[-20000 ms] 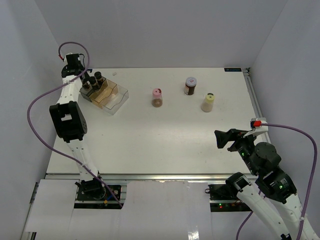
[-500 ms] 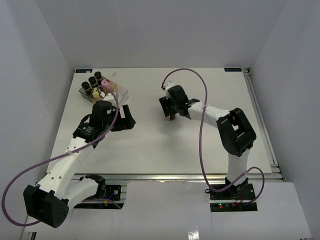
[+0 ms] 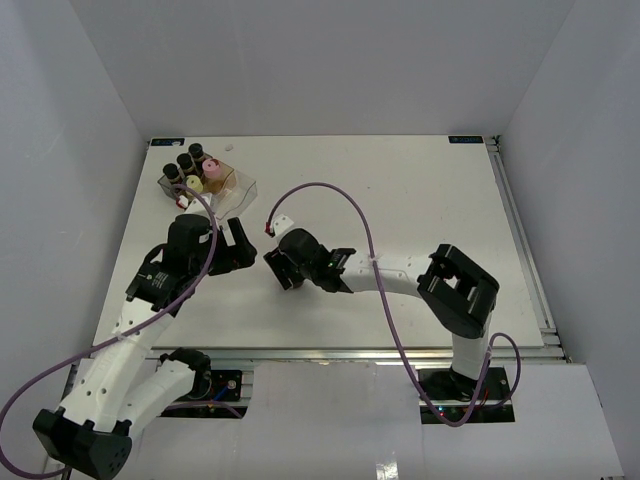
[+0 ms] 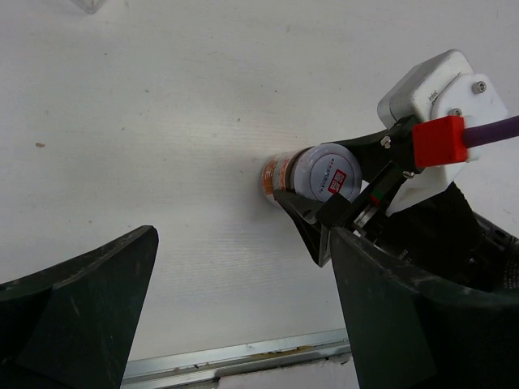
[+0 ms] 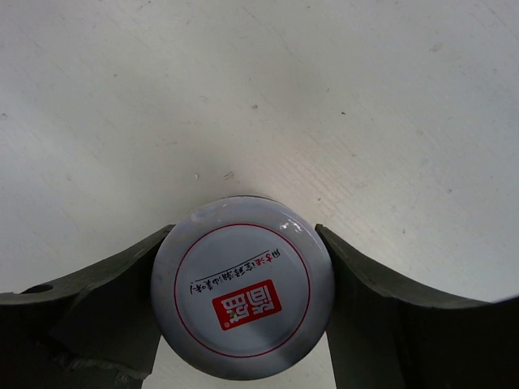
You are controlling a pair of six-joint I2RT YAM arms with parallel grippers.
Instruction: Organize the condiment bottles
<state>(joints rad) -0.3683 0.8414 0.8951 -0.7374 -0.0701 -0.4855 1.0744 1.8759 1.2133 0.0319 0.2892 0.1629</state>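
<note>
White table (image 3: 420,200), plain grey walls (image 3: 300,60) on three sides. From the top view I have the clear bin (image 3: 238,192) at 10 o'clock from the table centre, close to the far left corner.

Five bottles stand in the bin. Three black-capped jars (image 3: 185,160) run in a row along its 10 o'clock side. The pink-capped jar (image 3: 211,165) is just at 4 o'clock of that row. The pale yellow jar (image 3: 194,184) is beside the pink one, on its 7 o'clock side. All look upright. I can't tell which compartment each sits in.

The sixth bottle, the grey-lidded jar (image 5: 243,298), is out on the table at about 8 o'clock from centre, well apart from the bin. The right gripper (image 3: 283,268) is clamped on it. In the right wrist view, a dark finger (image 5: 122,300) presses each side of the round lid, and the red label on the lid faces the camera. In the top view the gripper hides the jar. I can't tell whether its base touches the table.

The left gripper (image 3: 235,245) sits just at 10 o'clock of the right one, near but apart. Its jaws are spread wide and hold nothing. In the left wrist view, the jar shows between its two dark fingers (image 4: 81,300) with bare table on its left and the right gripper on its right.

A purple cable (image 3: 330,190) arcs over the right arm.
</note>
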